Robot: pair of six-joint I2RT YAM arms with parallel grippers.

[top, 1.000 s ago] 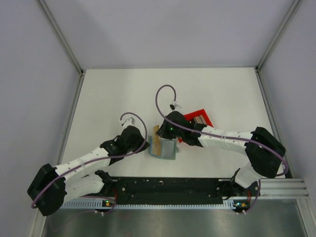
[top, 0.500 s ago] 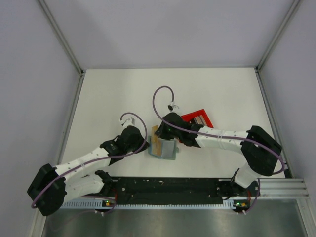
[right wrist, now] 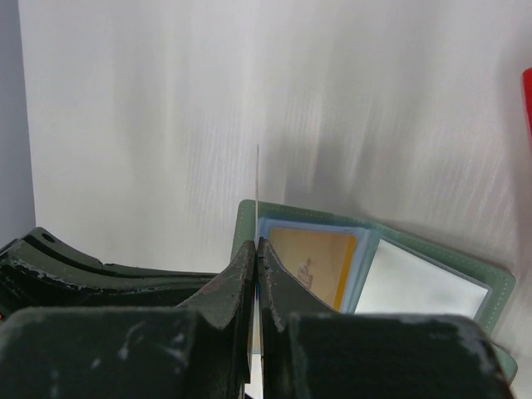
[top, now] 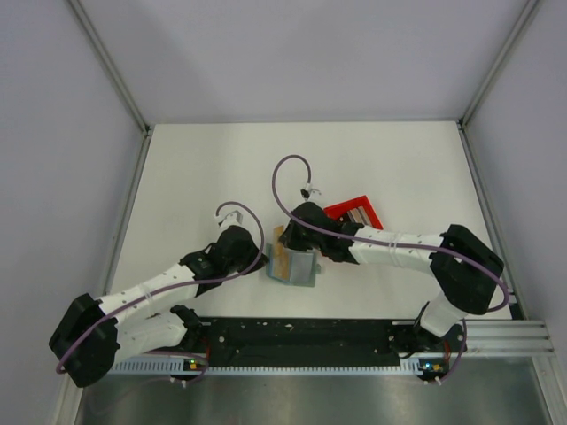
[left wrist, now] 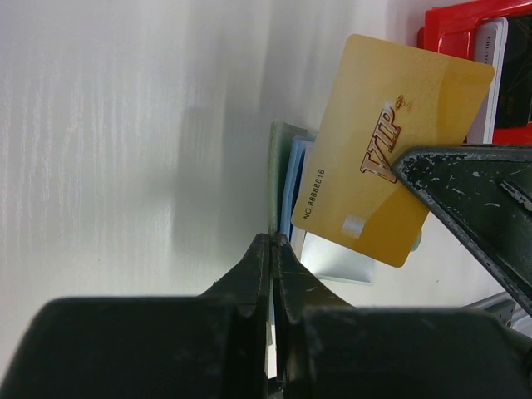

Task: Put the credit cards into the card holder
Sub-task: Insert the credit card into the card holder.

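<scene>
Right gripper (right wrist: 256, 241) is closed tight on a gold card (left wrist: 391, 141). We see it pinch one end of the card, which stands on edge over the open card holder (right wrist: 420, 287). From the right wrist the card shows only as a thin pale line rising between the fingertips. From the left wrist its face is plain: glossy gold, printed "VIP" in red-brown, with a row of digits along one side and a small pale patch near a corner.

Left gripper (left wrist: 271, 243) is also closed, and its tips appear to nip the left edge of the card holder, holding that side up off the white counter (top: 213, 168). The card holder lies open, its left half raised, near the middle of the counter, just in front of the arm bases. It has a grey-green outer rim and pale blue pockets inside. One half holds a tucked card (right wrist: 312, 258), gold like the one being held. The other half shows a whitish window panel.

Just beyond the card holder, on the right arm's side, sits a red bin (left wrist: 453, 21). A whitish card (left wrist: 490, 58) and a dark card (left wrist: 517, 66) stand in it. From above, the right arm's wrist hangs over the space between the bin and the card holder and hides part of both.
</scene>
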